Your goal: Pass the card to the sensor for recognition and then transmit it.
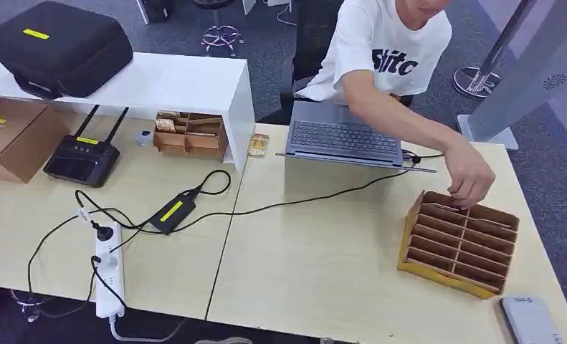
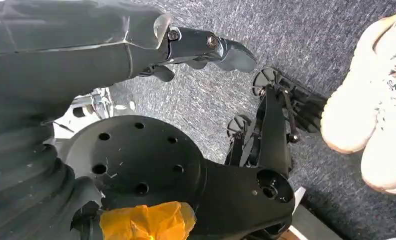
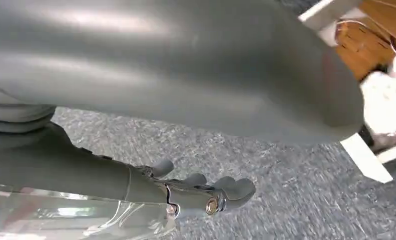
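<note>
**Both robot hands hang over the carpet; a person reaches into the card rack**

The pale wooden counter point(image 1: 323, 265) spreads across my head view, two tops butted together with a seam running between them. At its far left a white shelf point(image 1: 158, 82) carries a black zip case point(image 1: 56, 46) with a yellow label. Across from me a person in a white T-shirt point(image 1: 380, 50) leans in, one arm stretched to the right. An open grey laptop point(image 1: 341, 137) lies near the far edge, and a cardboard box point(image 1: 11, 136) stands at the far left. On the right side of the counter is the slotted wooden card rack point(image 1: 461, 244); the person's hand point(image 1: 471, 179) is at its far edge, fingers down at the top slots. I cannot make out a card in that hand or in the slots. A smaller wooden organiser point(image 1: 191, 134) is tucked under the shelf, with a black router point(image 1: 81, 159) and its two antennas beside it. A white power strip point(image 1: 109, 276) lies near my edge, and a black adapter point(image 1: 173, 213) with a yellow sticker lies beside it, cables running off across the counter. A grey device point(image 1: 530, 320) lies at the near right corner.

My left robot hand point(image 2: 206, 47) hangs above grey carpet point(image 2: 296, 30), fingers loosely curled and holding nothing; a pale shoe point(image 2: 371, 110) is nearby. My right robot hand point(image 3: 206, 192) also hangs over carpet, fingers curled in together, holding nothing.
</note>
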`<state>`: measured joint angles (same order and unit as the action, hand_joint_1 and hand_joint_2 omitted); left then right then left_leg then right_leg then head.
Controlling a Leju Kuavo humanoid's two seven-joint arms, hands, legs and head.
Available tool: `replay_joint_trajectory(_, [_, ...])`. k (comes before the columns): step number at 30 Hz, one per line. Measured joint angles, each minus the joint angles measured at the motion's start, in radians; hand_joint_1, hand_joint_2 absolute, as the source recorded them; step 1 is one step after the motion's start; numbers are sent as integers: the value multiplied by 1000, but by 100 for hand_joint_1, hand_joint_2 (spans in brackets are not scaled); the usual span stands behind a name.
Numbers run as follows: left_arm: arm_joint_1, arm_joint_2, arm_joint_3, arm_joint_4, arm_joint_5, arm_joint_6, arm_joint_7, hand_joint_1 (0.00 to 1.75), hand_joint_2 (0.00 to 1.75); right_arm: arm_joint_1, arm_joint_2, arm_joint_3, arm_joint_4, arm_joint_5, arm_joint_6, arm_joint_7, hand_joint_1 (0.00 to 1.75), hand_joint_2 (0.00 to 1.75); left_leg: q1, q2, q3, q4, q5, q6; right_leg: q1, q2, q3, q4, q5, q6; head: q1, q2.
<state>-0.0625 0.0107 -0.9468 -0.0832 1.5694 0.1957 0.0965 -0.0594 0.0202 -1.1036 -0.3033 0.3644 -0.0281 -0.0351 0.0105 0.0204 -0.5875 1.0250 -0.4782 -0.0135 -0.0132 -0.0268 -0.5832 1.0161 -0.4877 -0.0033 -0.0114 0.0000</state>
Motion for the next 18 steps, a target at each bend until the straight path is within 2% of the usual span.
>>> replay_joint_trajectory(3, [0,-2,5,0,0,9,-2,0,175,-10,7,-39,-7,-65,-78,-29,0,0,0,0,0,0,0,0,0,0,0,0,0,0,0,0])
replay_joint_trajectory(4, [0,-5,6,0,0,11,-2,0,175,-12,8,-52,-9,-65,-80,-30,0,0,0,0,0,0,0,0,0,0,0,0,0,0,0,0])
replay_joint_trajectory(6, [0,-6,7,0,0,11,-4,0,175,-13,8,-55,-9,-24,-20,-10,0,0,0,0,0,0,0,0,0,0,0,0,0,0,0,0])
replay_joint_trajectory(8, [0,-6,7,0,-5,1,-4,0,175,-8,8,-37,-5,68,68,19,0,0,0,0,0,0,0,0,0,0,0,0,0,0,0,0])
replay_joint_trajectory(10, [0,-4,7,0,-8,-6,1,0,175,-4,8,1,-1,147,75,25,0,0,0,0,0,0,0,0,0,0,0,0,0,0,0,0])
replay_joint_trajectory(13, [0,-4,7,0,-2,-1,1,0,175,-3,13,13,-2,118,-5,-15,0,0,0,0,0,0,0,0,0,0,0,0,0,0,-1,0])
replay_joint_trajectory(16, [0,-10,14,0,-1,16,-7,0,175,-13,13,-18,-26,36,-163,-45,0,0,0,0,0,0,0,0,0,0,0,1,0,0,0,0])
replay_joint_trajectory(18, [0,-15,19,0,0,18,-11,0,175,-20,12,-50,-37,5,-181,-45,0,0,0,0,0,0,0,0,0,0,0,0,0,0,0,0])
